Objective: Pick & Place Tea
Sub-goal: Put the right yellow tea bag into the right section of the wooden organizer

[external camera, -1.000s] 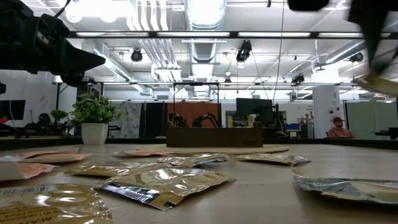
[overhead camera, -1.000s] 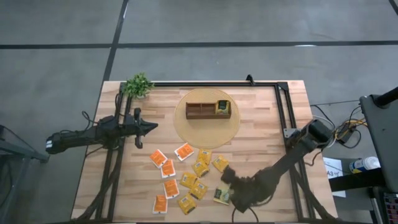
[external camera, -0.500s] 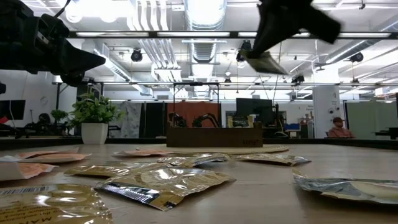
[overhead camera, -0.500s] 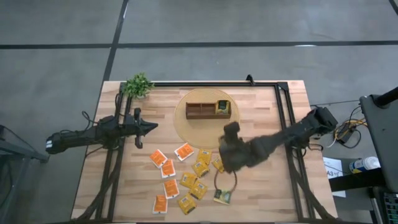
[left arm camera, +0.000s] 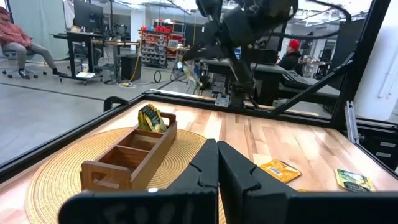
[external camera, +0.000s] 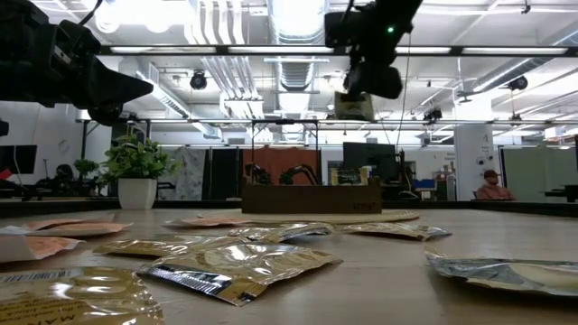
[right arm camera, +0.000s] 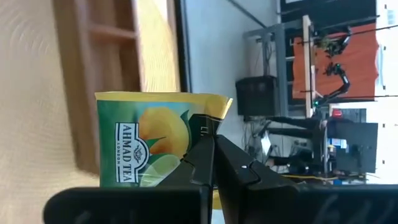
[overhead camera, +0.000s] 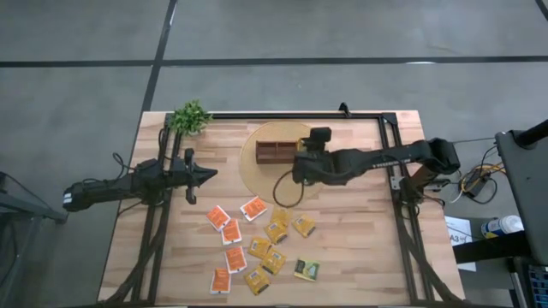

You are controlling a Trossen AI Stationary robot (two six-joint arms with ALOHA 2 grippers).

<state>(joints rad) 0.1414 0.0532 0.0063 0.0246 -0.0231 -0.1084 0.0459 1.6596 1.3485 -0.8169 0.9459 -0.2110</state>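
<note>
right gripper [overhead camera: 301,164] clamped on a green tea sachet [right arm camera: 152,148], held up over the wooden box [overhead camera: 278,152] on the round woven mat [overhead camera: 257,180]

the other sachets [overhead camera: 257,244] are left scattered on the table [overhead camera: 360,257] nearer the front. the left gripper [overhead camera: 205,174] is parked at the left side, fingers pressed together with nothing between them.

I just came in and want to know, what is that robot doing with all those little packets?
It is sorting tea sachets into a wooden box that sits on a round woven mat. The right gripper has its fingers shut on a green lemon tea sachet and holds it in the air above the right end of the box, where one sachet already stands. More orange and yellow sachets lie loose on the table. The left gripper waits at the left side, fingers shut, holding nothing.
</note>
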